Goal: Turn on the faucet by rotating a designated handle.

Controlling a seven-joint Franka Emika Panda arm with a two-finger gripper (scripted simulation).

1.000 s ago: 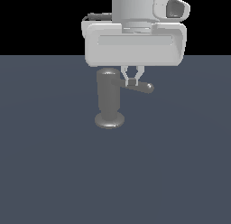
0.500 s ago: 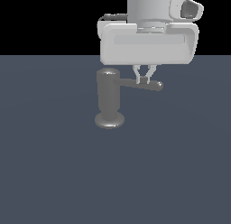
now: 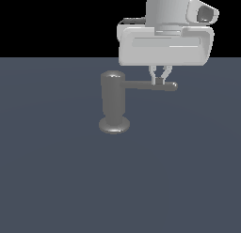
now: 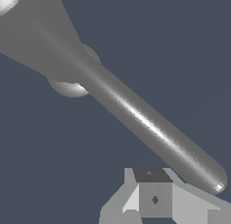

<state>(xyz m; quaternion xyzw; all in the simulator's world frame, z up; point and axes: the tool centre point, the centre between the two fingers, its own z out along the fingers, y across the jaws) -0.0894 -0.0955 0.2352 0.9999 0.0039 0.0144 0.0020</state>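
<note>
We see the pincer (image 3: 160,80) nearly pressed together, fingertips touching the top of the handle (image 3: 149,85) near its rounded end, gripping nothing. The handle juts sideways from the faucet (image 3: 113,102), upright on the surface (image 3: 56,171).

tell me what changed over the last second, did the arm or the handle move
The gripper pushed the handle round, toward the exterior view's right, and now sits near the rod's tip. The handle looks longer in the exterior view, as it has swung a little. The fingers hang at the rod; they are not gripping it. The faucet stands upright in the same spot.
</note>
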